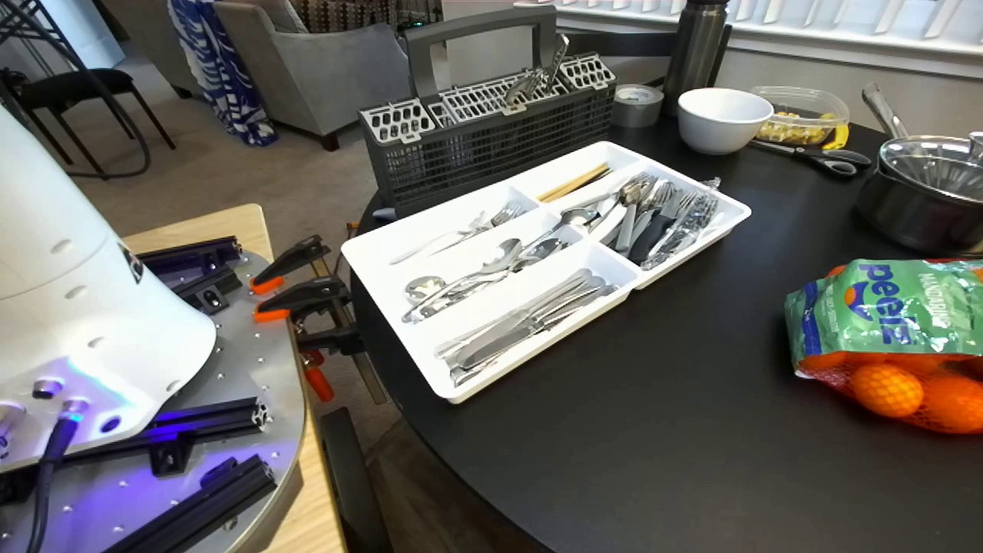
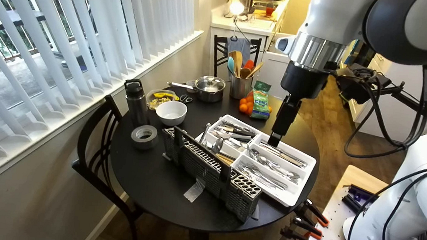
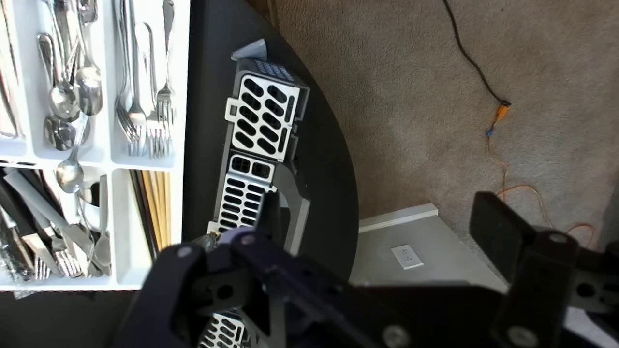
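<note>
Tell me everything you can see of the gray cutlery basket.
The gray cutlery basket looks like plastic: long, narrow, with mesh walls, paler slotted lids and a tall looped handle. It stands upright on the black table, beside the white tray but not touching it. Strips resembling tape run from its base onto the table. Metal utensils tilt up from its top.

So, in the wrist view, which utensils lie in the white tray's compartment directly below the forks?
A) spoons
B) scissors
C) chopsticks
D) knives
C, because tan and dark chopsticks lie side by side in that compartment of the white tray, just below the forks.
</note>
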